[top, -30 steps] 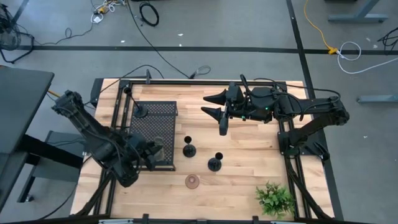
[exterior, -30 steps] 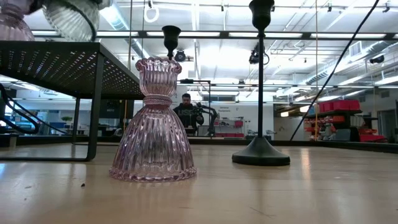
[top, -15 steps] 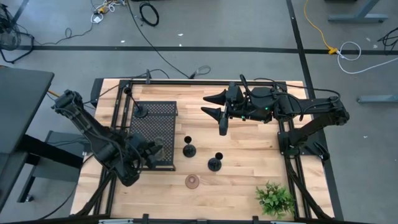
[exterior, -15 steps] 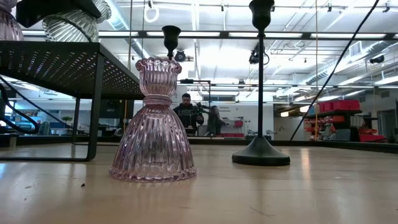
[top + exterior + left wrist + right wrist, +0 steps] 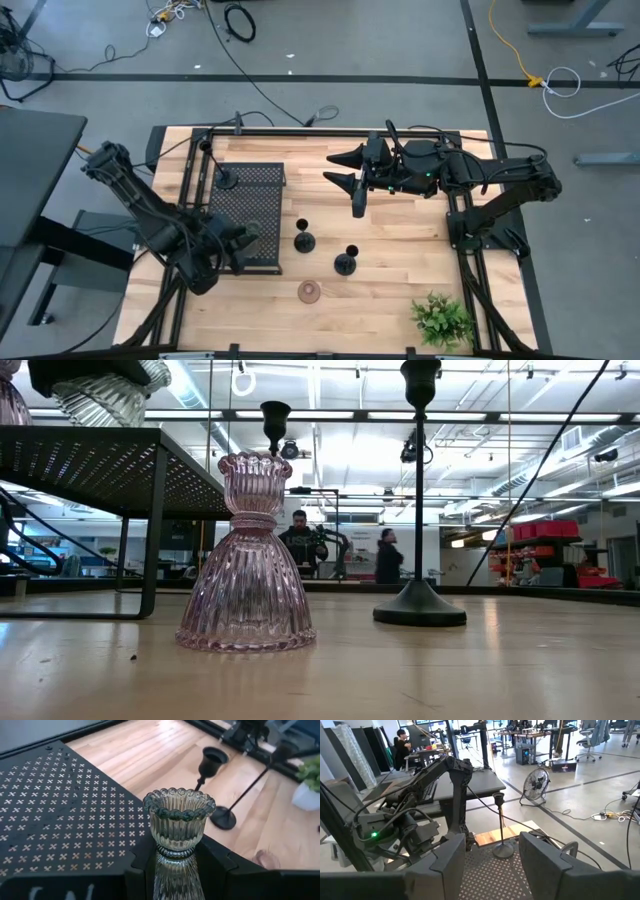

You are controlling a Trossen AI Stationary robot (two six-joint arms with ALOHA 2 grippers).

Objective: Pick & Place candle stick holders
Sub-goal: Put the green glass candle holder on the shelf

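Observation:
My left gripper point(image 5: 246, 241) is shut on a pale green ribbed glass holder point(image 5: 177, 820) over the near right corner of the black perforated stand point(image 5: 245, 205). One black holder point(image 5: 228, 180) stands on the stand's far left part. A pinkish glass one point(image 5: 10, 400) shows on the stand at the low view's left edge. Two black holders point(image 5: 304, 240) point(image 5: 346, 262) and a pink glass holder point(image 5: 310, 291) stand on their bases on the table. My right gripper point(image 5: 337, 169) is open and empty, up over the table's far middle. My left gripper pinches the glass holder at its narrow waist point(image 5: 174, 854) between its two fingers point(image 5: 216, 865), below the scalloped cup. The flared ribbed base point(image 5: 100, 400) sits slightly tilted, at or just above the stand's top; I cannot tell whether it touches.
A green leafy plant point(image 5: 441, 318) stands at the table's near right. Black frame rails run along the table's edges. Bare wood lies between the stand and the right arm's base. People show in the room beyond the table point(image 5: 388, 557).
My left gripper has gone a little toward the table's left with the glass holder, staying shut on it over the stand. A person has walked across the room behind the table.

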